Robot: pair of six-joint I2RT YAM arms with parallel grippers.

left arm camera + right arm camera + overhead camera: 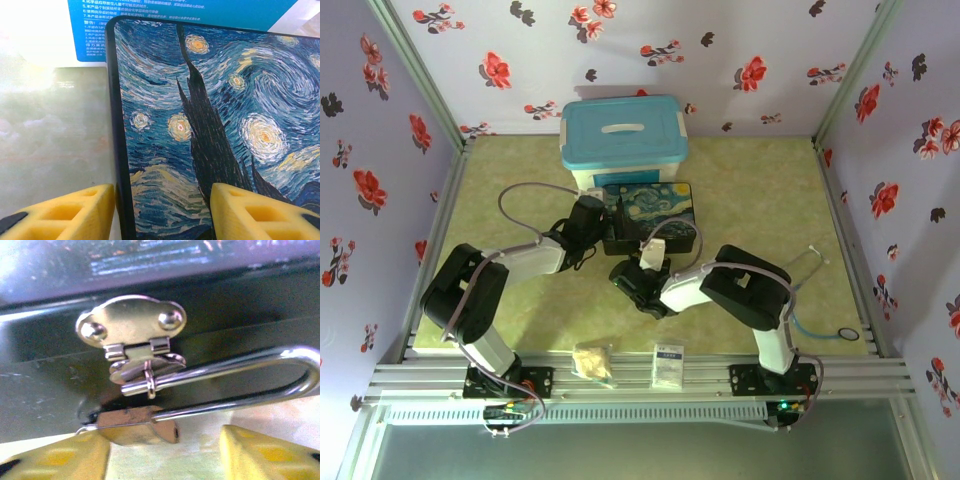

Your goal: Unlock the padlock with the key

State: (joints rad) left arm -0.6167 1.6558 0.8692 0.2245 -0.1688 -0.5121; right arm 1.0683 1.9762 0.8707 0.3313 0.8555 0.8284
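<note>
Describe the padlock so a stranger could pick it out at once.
Find the blue-lidded storage box at the table's back; the Starry Night tin lies just in front of it. On the tin's near wall sits a shiny hasp, and the padlock is hooked through it: a small brass body with a thin silver U-shaped shackle.
</note>
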